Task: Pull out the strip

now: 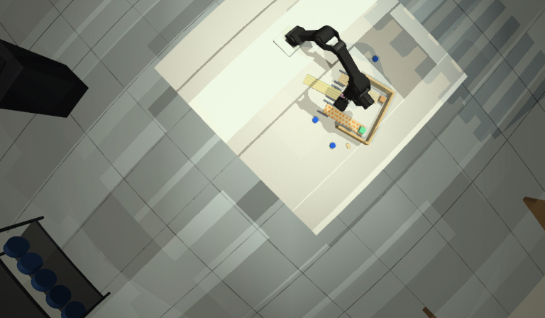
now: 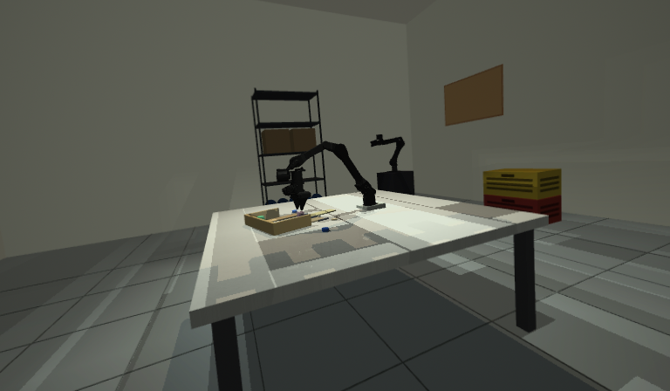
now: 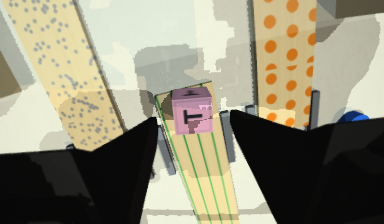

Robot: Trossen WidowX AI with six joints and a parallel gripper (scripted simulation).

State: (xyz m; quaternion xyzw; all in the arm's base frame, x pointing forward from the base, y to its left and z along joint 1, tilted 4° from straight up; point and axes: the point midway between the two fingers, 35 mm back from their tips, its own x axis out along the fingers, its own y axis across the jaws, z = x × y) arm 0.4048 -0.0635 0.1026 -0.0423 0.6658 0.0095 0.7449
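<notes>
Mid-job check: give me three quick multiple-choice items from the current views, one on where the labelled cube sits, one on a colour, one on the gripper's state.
1. The pink labelled cube rests on:
A. the green-lined strip
B. the orange-dotted strip
C. the grey-speckled strip

2. The cube at the far end of the orange-dotted strip is:
A. red
B. green
C. black

3. The gripper is:
A. shut on the cube
B. shut on a strip
C. open, fingers either side of the cube

Answers: A, green lines run under it; B, top view shows a green cube; C, gaps show beside the cube in the wrist view.
</notes>
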